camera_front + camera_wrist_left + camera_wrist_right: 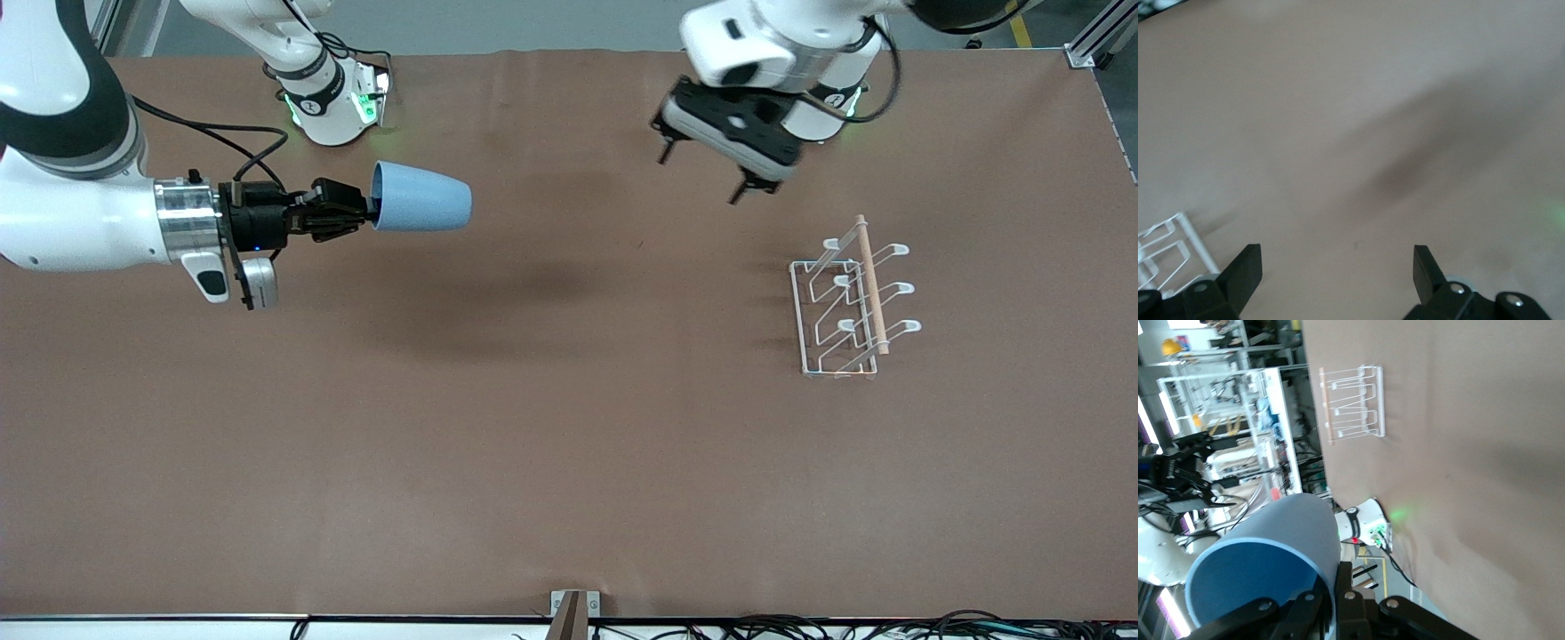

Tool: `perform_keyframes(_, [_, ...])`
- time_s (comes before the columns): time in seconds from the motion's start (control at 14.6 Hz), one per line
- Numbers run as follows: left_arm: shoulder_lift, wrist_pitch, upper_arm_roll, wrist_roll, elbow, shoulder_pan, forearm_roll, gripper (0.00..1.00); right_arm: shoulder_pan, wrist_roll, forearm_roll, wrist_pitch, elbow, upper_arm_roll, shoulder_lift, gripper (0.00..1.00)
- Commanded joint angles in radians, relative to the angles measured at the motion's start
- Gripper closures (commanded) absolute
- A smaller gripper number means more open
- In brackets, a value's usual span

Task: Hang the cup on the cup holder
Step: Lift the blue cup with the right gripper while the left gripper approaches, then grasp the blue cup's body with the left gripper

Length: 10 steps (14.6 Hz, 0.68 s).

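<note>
One claw [369,212] pinching cup [422,209], rim hidden

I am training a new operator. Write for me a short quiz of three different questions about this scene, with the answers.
1. True or false: the cup already hangs on the cup holder.
2. Which gripper holds the cup? A) left gripper B) right gripper C) neither
3. Fill in: the left gripper hangs above the table with its jaws ____.

Key
1. False. The cup is in the air, lying sideways, toward the right arm's end of the table; the holder stands bare toward the left arm's end.
2. B. The right gripper is shut on the cup's rim.
3. Open, holding nothing.
</note>
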Motion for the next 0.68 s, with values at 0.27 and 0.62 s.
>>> perform_keyframes(0.27, [0.1,0.079,-0.158,0.025,0.116,0.005,-0.006,0.0,0.085,-0.085,0.052,-0.012,0.012,0.007,0.046,1.0])
perform_keyframes(0.62, [0.212,0.191,-0.169,0.029,0.116,-0.076,-0.002,0.0,0.11,-0.084,0.095,-0.006,0.018,0.007,0.055,0.99])
